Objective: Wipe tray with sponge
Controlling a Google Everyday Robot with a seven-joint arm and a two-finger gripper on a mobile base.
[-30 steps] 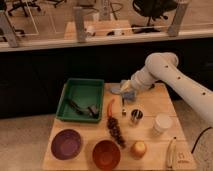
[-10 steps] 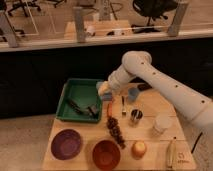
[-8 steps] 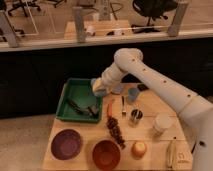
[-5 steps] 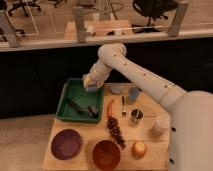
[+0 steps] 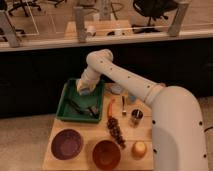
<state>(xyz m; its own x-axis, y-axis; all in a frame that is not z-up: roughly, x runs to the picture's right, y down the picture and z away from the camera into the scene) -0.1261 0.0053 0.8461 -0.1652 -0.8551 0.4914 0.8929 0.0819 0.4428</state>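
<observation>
One white robot arm [image 5: 125,75], reaching from the lower right and stretched toward the left of the picture above a wooden worktop [image 5: 87,131]; claw [image 5: 86,88] at its end, low over the middle of the back part of the green tray [image 5: 64,104], close to the back rim; apart or together, cannot tell; a small yellowish-and-blue shape [image 5: 84,90] right at the claw's tip, too blurred to name.

Tray on the far left part of the worktop, rectangular, with raised sloping sides; directly under the claw at that one place, most of its floor spread out nearer the camera; thin dark utensils [image 5: 77,105] lying across the floor, well apart from the claw; a small greyish item [image 5: 94,111] by the near right corner.

In front of the tray, a round purple bowl [image 5: 67,143]; beside it to the right, a round orange-brown bowl [image 5: 106,153]; a dark bunch of grapes [image 5: 116,131] just behind and right of that bowl; a slim orange item [image 5: 110,107] just beside the tray's right wall; a metal cup [image 5: 136,116] further right, under the arm; a round yellow-orange fruit [image 5: 139,148] near the front right of the worktop.
</observation>
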